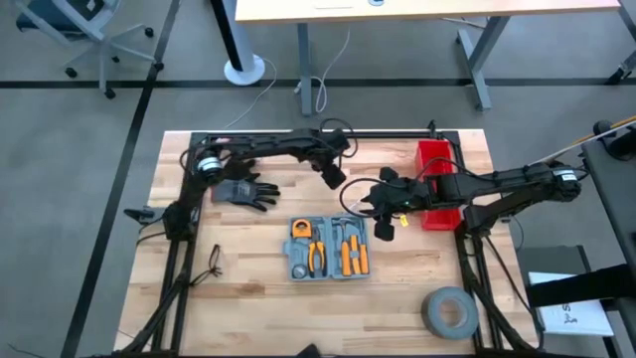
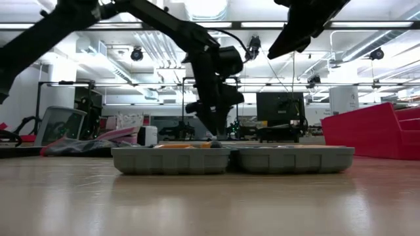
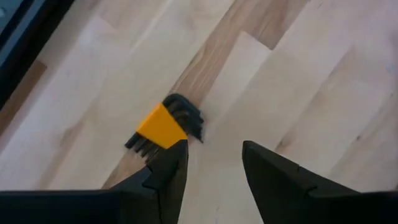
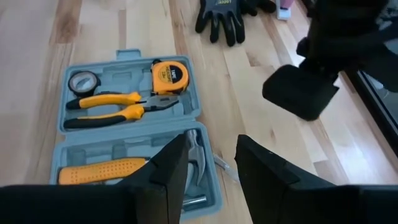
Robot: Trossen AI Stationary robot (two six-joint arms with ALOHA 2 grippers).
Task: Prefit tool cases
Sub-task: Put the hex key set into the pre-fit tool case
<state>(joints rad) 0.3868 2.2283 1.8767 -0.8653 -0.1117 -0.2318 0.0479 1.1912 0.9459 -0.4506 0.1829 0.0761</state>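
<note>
- High view: both arms hang above the table; the open tool case (image 1: pixel 330 248) lies just below the right gripper (image 1: pixel 386 227).
- Left wrist view: left gripper (image 3: pixel 214 163), fingers parted and empty, could nudge the yellow hex-key set (image 3: pixel 165 124) away.
- Right wrist view: parted, empty fingers over the case may snag the hammer (image 4: pixel 194 163).

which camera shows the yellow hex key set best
Left wrist view: the hex key set lies large on bare wood just beyond the left gripper, open. High view has it hidden under the left arm. The other views don't show it.
</note>
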